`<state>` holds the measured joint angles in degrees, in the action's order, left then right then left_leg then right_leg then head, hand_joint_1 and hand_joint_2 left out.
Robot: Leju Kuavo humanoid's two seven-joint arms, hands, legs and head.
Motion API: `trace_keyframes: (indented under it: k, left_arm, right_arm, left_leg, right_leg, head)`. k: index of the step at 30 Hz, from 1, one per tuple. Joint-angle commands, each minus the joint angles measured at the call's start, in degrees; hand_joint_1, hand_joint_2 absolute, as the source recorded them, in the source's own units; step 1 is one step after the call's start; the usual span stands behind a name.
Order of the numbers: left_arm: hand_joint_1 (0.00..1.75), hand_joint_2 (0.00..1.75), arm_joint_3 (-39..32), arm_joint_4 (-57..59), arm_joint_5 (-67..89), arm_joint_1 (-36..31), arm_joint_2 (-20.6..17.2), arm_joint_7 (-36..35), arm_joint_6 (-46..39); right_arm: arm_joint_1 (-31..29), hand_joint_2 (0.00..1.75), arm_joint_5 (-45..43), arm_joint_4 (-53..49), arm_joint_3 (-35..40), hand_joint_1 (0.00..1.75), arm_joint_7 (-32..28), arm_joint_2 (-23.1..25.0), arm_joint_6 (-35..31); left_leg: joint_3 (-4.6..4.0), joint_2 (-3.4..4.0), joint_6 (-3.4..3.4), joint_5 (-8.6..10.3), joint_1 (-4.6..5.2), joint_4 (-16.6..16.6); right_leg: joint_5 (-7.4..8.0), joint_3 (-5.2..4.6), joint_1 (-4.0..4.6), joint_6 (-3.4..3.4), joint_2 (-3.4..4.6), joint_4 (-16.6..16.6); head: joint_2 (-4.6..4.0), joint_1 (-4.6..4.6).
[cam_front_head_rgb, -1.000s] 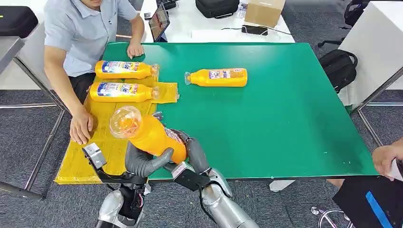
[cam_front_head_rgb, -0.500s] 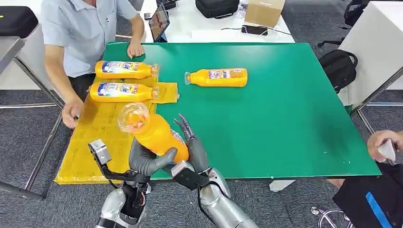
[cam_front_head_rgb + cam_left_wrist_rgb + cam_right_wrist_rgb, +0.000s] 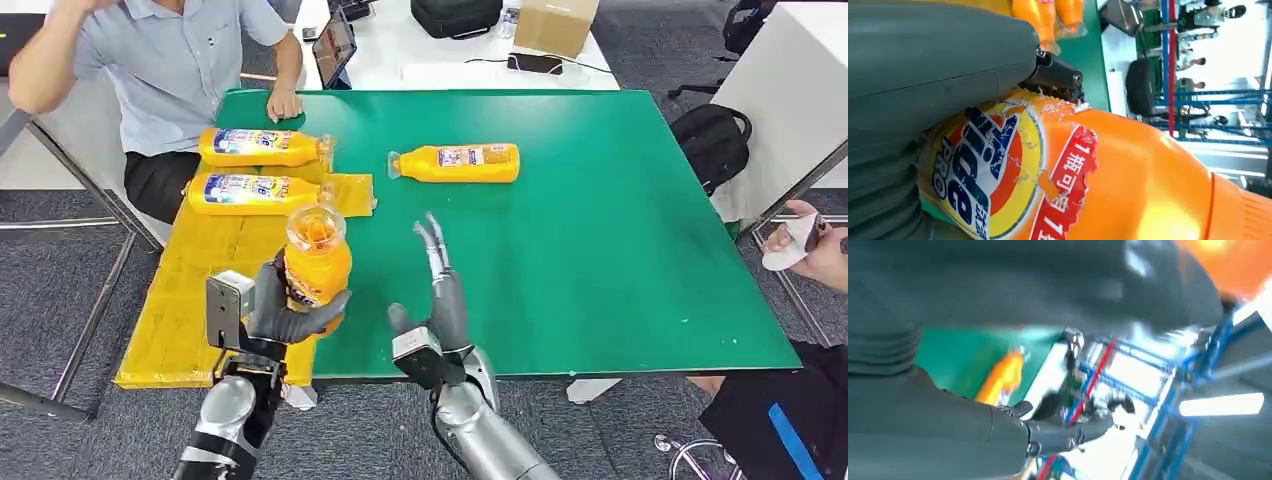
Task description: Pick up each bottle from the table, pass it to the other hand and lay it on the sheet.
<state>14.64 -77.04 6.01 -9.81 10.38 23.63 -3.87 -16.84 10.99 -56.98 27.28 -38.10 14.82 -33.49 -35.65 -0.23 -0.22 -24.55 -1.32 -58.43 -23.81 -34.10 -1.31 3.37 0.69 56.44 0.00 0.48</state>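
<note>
Gripping bottle (image 3: 316,262), left-hand fingers (image 3: 290,318) wrapped around

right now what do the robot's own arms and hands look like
Both arms are silver metal with rounded shells, ending in black wrist brackets. A small grey camera box sits at each wrist. The left hand has a thick grey thumb and a grey ribbed cover. The right hand has a grey palm and slim lighter fingers.

Yellow sheet (image 3: 190,300): far end taken by two lying bottles (image 3: 255,190), near part bare. Third bottle (image 3: 458,162) lies mid-surface, far side. Green surface (image 3: 600,260) bare to the right. Person (image 3: 180,70) sits at far-left corner.
</note>
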Motion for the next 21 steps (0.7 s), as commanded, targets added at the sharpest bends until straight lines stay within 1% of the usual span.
trace_keyframes:
  k: [1, 2, 3, 5, 6, 7, 8, 9, 10, 11, 15, 16, 17, 18, 19, 20, 21]
  left_arm:
    - [1.75, 1.75, -3.4, 10.2, 9.1, -10.6, -5.6, -2.9, -3.6]
    - [1.75, 1.75, -4.2, 12.0, 11.4, -12.7, -6.2, -3.6, -4.2]
    - [1.75, 1.75, -4.9, 13.3, 12.8, -14.2, -6.5, -4.1, -4.6]
    - [1.75, 1.75, -6.1, 19.8, 21.1, -19.6, -8.3, -5.4, -6.9]
    - [1.75, 1.75, -6.8, 24.6, 23.2, -22.5, -9.3, -6.0, -4.2]
    - [1.75, 1.75, -8.8, 28.2, 22.2, -24.3, -9.7, -6.2, -3.1]
    - [1.75, 1.75, -9.4, 32.1, 25.7, -26.2, -10.2, -5.9, -6.9]
    - [1.75, 1.75, -7.3, 35.5, 31.2, -28.3, -11.4, -6.0, -9.5]
    - [1.75, 1.75, -7.0, 37.4, 33.0, -29.4, -11.6, -6.1, -9.9]
    - [1.75, 1.75, -6.0, 38.3, 34.7, -30.2, -12.0, -6.7, -9.9]
    - [1.75, 1.75, -6.0, 38.3, 34.7, -30.2, -12.0, -6.7, -9.9]
    - [1.75, 1.75, -6.0, 38.3, 34.7, -30.2, -12.0, -6.7, -9.9]
    - [1.75, 1.75, -6.0, 38.3, 34.7, -30.2, -12.0, -6.7, -9.9]
    - [1.75, 1.75, -6.0, 38.3, 34.7, -30.2, -12.0, -6.7, -9.9]
    - [1.75, 1.75, -6.0, 38.3, 34.7, -30.2, -12.0, -6.7, -9.9]
    - [1.75, 1.75, -6.0, 38.3, 34.7, -30.2, -12.0, -6.7, -9.9]
    - [1.75, 1.75, -6.0, 38.3, 34.7, -30.2, -12.0, -6.7, -9.9]
  right_arm:
    - [3.9, 0.00, -2.9, -17.6, -5.9, 0.00, -1.9, -4.2, -6.5]
    - [5.0, 0.00, -0.4, -19.9, -10.1, 0.00, -1.9, -2.9, -6.5]
    - [5.4, 0.00, -0.8, -20.9, -11.3, 0.00, -1.9, -2.6, -6.5]
    - [6.3, 0.00, 1.0, -22.1, -18.0, 0.00, -1.9, 0.2, -6.5]
    - [6.5, 0.00, -0.4, -22.5, -19.9, 0.00, -1.9, 1.4, -6.5]
    - [6.5, 0.00, -1.9, -22.1, -20.9, 0.00, -1.9, 2.3, -6.5]
    - [6.5, 0.00, -3.1, -22.0, -21.7, 0.00, -1.9, 3.0, -6.5]
    - [6.7, 0.00, -4.0, -22.6, -21.0, 0.00, -1.9, 3.1, -6.5]
    - [6.8, 0.00, -4.6, -22.8, -20.6, 0.00, -1.9, 3.2, -6.5]
    - [6.9, 0.00, -5.1, -23.1, -20.3, 0.00, -1.9, 3.3, -6.5]
    - [6.9, 0.00, -5.1, -23.1, -20.3, 0.00, -1.9, 3.3, -6.5]
    - [6.9, 0.00, -5.1, -23.1, -20.3, 0.00, -1.9, 3.3, -6.5]
    - [6.9, 0.00, -5.1, -23.1, -20.3, 0.00, -1.9, 3.3, -6.5]
    - [6.9, 0.00, -5.1, -23.1, -20.3, 0.00, -1.9, 3.3, -6.5]
    - [6.9, 0.00, -5.1, -23.1, -20.3, 0.00, -1.9, 3.3, -6.5]
    - [6.9, 0.00, -5.1, -23.1, -20.3, 0.00, -1.9, 3.3, -6.5]
    - [6.9, 0.00, -5.1, -23.1, -20.3, 0.00, -1.9, 3.3, -6.5]
  left_leg:
    - [0.27, -0.20, 0.11, -0.04, 0.00, 0.1]
    - [0.03, -0.32, 0.07, 0.02, 0.00, 0.0]
    - [0.06, -0.34, 0.08, 0.01, -0.01, 0.0]
    - [-0.06, -0.41, 0.05, 0.09, -0.01, 0.0]
    - [0.05, -0.39, 0.07, 0.06, -0.01, 0.0]
    - [-0.01, -0.24, 0.03, 0.08, 0.00, 0.0]
    - [0.03, -0.27, 0.02, 0.09, 0.00, 0.0]
    - [0.14, -0.21, 0.03, 0.07, -0.01, 0.0]
    - [0.07, -0.15, 0.00, 0.09, 0.01, 0.0]
    - [0.15, -0.29, 0.01, 0.10, -0.03, 0.0]
    - [0.06, -0.05, -0.03, 0.11, -0.02, 0.0]
    - [0.26, -0.08, 0.02, 0.06, -0.01, 0.0]
    - [0.12, -0.09, -0.01, 0.08, -0.05, 0.0]
    - [0.22, -0.13, 0.03, 0.05, -0.02, 0.0]
    - [0.05, -0.07, -0.02, 0.11, -0.03, 0.0]
    - [0.17, -0.04, 0.00, 0.06, -0.04, 0.0]
    - [0.06, -0.04, -0.02, 0.10, -0.03, 0.0]
  right_leg:
    - [-0.11, 0.35, 0.05, -0.20, -0.30, -0.1]
    - [-0.11, 0.14, 0.04, -0.15, -0.40, 0.1]
    - [-0.12, 0.18, 0.05, -0.17, -0.43, 0.1]
    - [-0.08, 0.04, 0.04, -0.16, -0.49, 0.1]
    - [-0.11, 0.16, 0.06, -0.22, -0.49, 0.1]
    - [-0.03, 0.04, 0.02, -0.13, -0.30, 0.0]
    - [-0.04, 0.08, 0.03, -0.19, -0.34, 0.1]
    - [-0.04, 0.16, 0.06, -0.24, -0.30, 0.1]
    - [-0.01, 0.08, 0.02, -0.16, -0.22, 0.1]
    - [-0.05, 0.21, 0.08, -0.26, -0.38, 0.1]
    - [-0.03, 0.04, 0.04, -0.12, -0.10, 0.2]
    - [-0.10, 0.24, 0.06, -0.23, -0.19, 0.1]
    - [-0.06, 0.13, 0.08, -0.15, -0.16, 0.1]
    - [-0.10, 0.23, 0.07, -0.20, -0.22, 0.1]
    - [-0.03, 0.06, 0.04, -0.11, -0.13, 0.1]
    - [-0.06, 0.18, 0.07, -0.17, -0.12, 0.1]
    - [-0.02, 0.06, 0.05, -0.12, -0.09, 0.1]
  head:
    - [0.00, 0.00]
    - [0.00, 0.00]
    - [0.00, 0.00]
    - [0.00, 0.00]
    - [0.00, 0.00]
    - [0.00, 0.02]
    - [0.00, -0.02]
    - [0.00, -0.02]
    - [0.00, 0.02]
    - [0.00, 0.02]
    - [0.00, -0.02]
    - [0.00, -0.02]
    - [0.00, 0.00]
    - [0.00, 0.02]
    - [0.00, 0.00]
    - [0.00, 0.00]
    - [0.00, 0.00]
